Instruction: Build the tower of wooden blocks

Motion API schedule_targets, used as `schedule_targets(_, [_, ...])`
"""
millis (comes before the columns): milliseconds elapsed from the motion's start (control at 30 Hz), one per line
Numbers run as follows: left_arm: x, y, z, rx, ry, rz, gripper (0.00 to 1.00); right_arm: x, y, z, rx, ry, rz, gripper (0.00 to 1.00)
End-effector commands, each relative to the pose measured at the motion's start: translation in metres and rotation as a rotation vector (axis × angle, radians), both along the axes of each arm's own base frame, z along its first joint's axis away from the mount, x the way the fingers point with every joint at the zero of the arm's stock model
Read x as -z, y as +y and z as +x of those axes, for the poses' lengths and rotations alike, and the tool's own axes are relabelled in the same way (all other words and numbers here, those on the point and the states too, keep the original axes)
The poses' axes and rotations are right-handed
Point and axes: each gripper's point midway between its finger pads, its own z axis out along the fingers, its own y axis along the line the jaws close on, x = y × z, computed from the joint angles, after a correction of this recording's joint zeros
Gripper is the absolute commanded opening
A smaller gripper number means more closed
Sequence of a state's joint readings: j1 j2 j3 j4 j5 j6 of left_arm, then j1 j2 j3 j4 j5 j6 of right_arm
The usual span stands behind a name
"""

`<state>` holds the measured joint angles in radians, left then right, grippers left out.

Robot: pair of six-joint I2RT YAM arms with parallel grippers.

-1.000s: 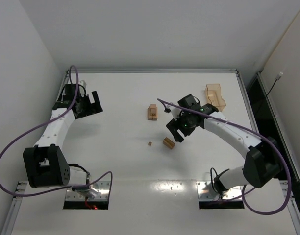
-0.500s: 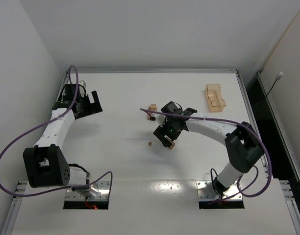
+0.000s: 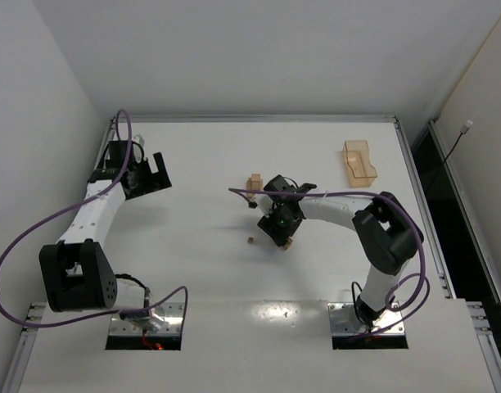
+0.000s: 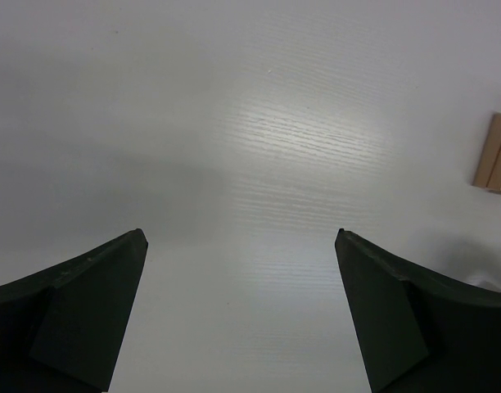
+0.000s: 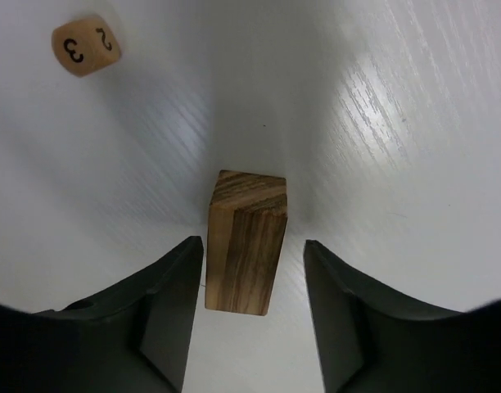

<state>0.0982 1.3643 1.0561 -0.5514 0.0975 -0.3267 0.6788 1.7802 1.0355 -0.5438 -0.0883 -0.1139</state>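
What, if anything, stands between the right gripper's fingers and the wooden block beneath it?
Nothing visible. The wooden block sits between the right gripper's open fingers, a gap on each side; the numbered cube lies apart.

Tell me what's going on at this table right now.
The right gripper is down at the table with its fingers on either side of a wooden block lying there. A gap shows on both sides, so the block is not gripped yet. A small numbered cube sits nearby, apart from it. A short stack of blocks stands further back, the start of the tower. The left gripper hangs open at the far left, holding nothing.
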Motion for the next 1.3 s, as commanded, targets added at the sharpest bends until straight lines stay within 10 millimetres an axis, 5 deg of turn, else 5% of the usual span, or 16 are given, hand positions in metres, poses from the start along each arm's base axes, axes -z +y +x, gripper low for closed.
schedule_targets(0, [-0.009,0.003,0.009,-0.012,-0.035,-0.009,1.0,-0.002,0.012,0.013,-0.014,-0.045,0.029,0.46])
schedule_targets(67, [-0.006,0.003,0.01,-0.012,-0.025,-0.01,1.0,-0.002,0.011,0.013,-0.023,-0.047,0.028,0.31])
schedule_targets(133, [-0.006,0.003,0.01,-0.012,-0.025,-0.01,1.0,-0.001,0.007,0.01,-0.025,-0.029,0.021,0.0])
schedule_targets(267, [-0.006,0.003,0.01,-0.012,-0.025,-0.01,1.0,-0.028,0.017,0.018,-0.04,-0.06,0.065,0.0])
schedule_targets(433, [-0.011,0.008,0.004,-0.058,-0.05,0.003,1.0,-0.118,0.037,0.055,0.076,-0.16,0.195,0.0])
schedule_targets(467, [-0.014,0.015,0.003,-0.102,-0.056,0.027,1.0,-0.154,0.05,0.077,0.1,-0.207,0.26,0.0])
schedule_targets(733, [-0.018,0.041,-0.006,-0.326,-0.078,0.067,1.0,-0.221,0.06,0.141,0.434,-0.177,0.381,0.0])
schedule_targets(933, [-0.014,0.039,-0.007,-0.32,-0.068,0.061,1.0,-0.209,0.064,0.184,0.587,-0.149,0.409,0.0])
schedule_targets(1267, [-0.013,0.04,-0.005,-0.319,-0.068,0.061,1.0,-0.168,0.068,0.205,0.731,-0.132,0.345,0.0])
